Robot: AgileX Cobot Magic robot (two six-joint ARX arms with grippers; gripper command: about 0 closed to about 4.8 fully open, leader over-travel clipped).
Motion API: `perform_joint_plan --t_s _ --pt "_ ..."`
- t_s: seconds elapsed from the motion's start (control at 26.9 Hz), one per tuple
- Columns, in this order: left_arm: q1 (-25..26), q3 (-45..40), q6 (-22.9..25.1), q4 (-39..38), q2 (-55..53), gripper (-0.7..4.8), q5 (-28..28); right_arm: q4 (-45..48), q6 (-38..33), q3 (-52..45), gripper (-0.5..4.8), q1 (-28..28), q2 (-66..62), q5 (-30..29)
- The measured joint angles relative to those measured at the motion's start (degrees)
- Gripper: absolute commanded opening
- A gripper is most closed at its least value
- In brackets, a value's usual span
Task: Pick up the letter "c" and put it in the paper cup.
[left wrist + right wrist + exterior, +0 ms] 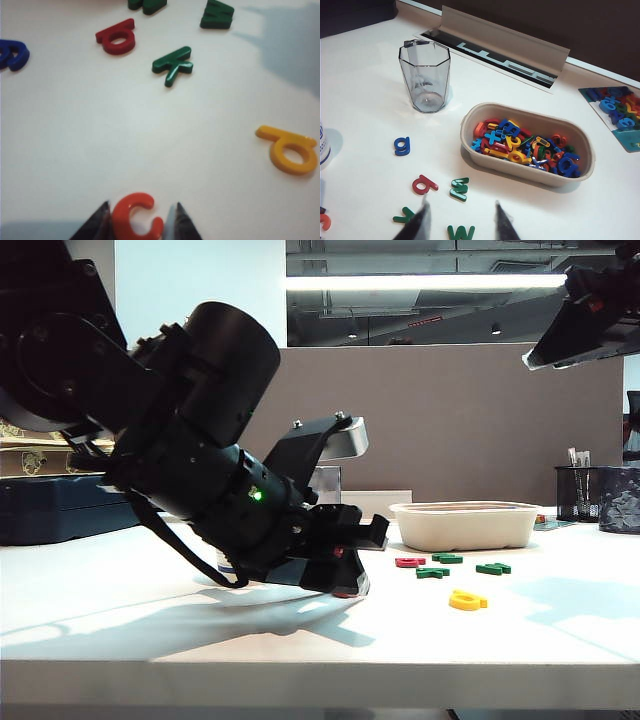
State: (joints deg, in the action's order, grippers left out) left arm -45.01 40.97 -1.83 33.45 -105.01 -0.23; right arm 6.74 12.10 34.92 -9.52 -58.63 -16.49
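Orange-red letter "c" [134, 216]; yellow letter [290, 148]; green letter [172, 62]; beige tray [580, 172].

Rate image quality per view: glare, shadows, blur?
Exterior view: backlit, the left arm is a near-black mass ending in the left gripper, which throws a broad shadow on the table. Left wrist view: soft focus, table washed out; letter "c" readable between the open fingertips. Right wrist view: sharpest, evenly lit; right gripper fingertips blurred, plastic cup clear.

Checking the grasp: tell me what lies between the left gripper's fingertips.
The letter "c", flat on the white table, sits between the open left gripper fingertips, as the left wrist view shows.
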Motion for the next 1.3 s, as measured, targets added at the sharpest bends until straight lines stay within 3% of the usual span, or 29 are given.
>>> perform_joint_plan --t_s 0.41,0.52,0.78,1.3 --pt "0.0 0.0 0.0 0.2 -0.1 1.49 0.0 -0.2 0.0 0.0 1.62 0.0 0.0 0.0" --pt "0.0 0.0 0.0 0.2 -0.1 1.1 0.0 -0.2 0.0 0.0 1.62 0.0 0.0 0.0" --pt "0.0 0.0 -0.2 0.2 -0.1 0.85 0.0 -0.2 0.0 0.0 1.62 0.0 0.0 1.4" --pt "0.0 0.0 -0.2 0.2 -0.1 0.84 0.0 -0.2 0.0 0.0 1.62 0.0 0.0 1.4"
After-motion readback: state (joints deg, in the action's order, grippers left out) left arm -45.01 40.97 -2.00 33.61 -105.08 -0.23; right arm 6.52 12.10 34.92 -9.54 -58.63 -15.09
